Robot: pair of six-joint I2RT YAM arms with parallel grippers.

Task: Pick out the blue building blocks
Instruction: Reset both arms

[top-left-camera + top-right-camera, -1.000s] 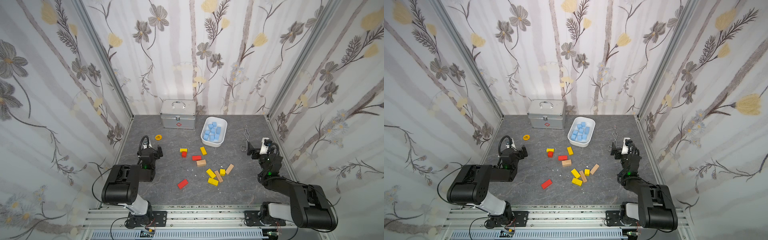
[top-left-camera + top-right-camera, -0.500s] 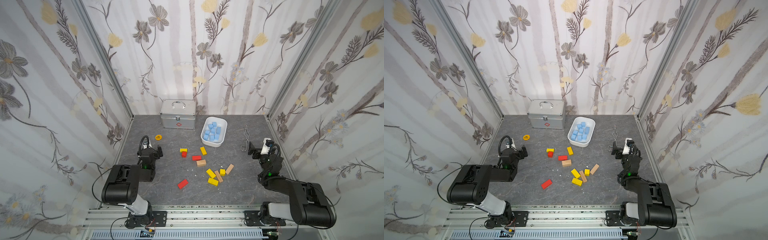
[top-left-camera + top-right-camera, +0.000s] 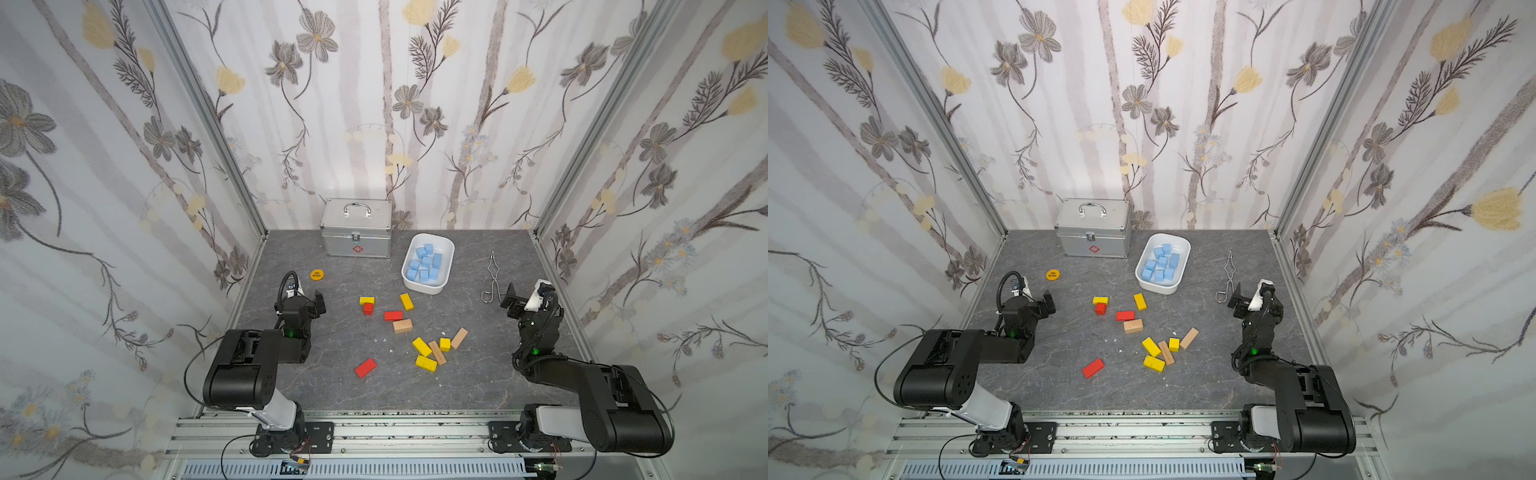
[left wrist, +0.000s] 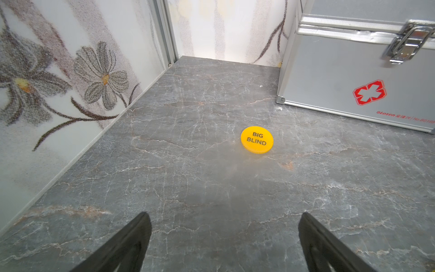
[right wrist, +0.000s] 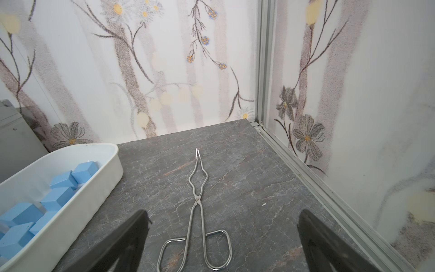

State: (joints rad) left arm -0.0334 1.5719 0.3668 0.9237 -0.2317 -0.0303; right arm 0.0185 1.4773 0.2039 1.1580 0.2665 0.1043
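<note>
Several light-blue building blocks (image 3: 424,264) (image 3: 1162,264) lie together inside a white tub (image 3: 428,287) (image 3: 1160,287) at the back of the table, in both top views. The right wrist view shows the same blocks (image 5: 61,188) behind the tub's wall (image 5: 70,209). My left gripper (image 3: 305,297) (image 3: 1034,300) (image 4: 223,215) rests low at the table's left side, open and empty over bare grey surface. At the right side my right gripper (image 3: 524,296) (image 3: 1250,297) (image 5: 222,213) also stands open and empty, just short of the handles of the metal tongs (image 5: 197,202).
A silver first-aid case (image 3: 357,232) (image 4: 353,77) stands at the back, left of the tub. A yellow "BIG BLIND" chip (image 3: 316,274) (image 4: 256,139) lies ahead of the left gripper. Red, yellow and tan wood blocks (image 3: 415,332) are scattered mid-table. The tongs (image 3: 492,276) lie right of the tub. Walls enclose three sides.
</note>
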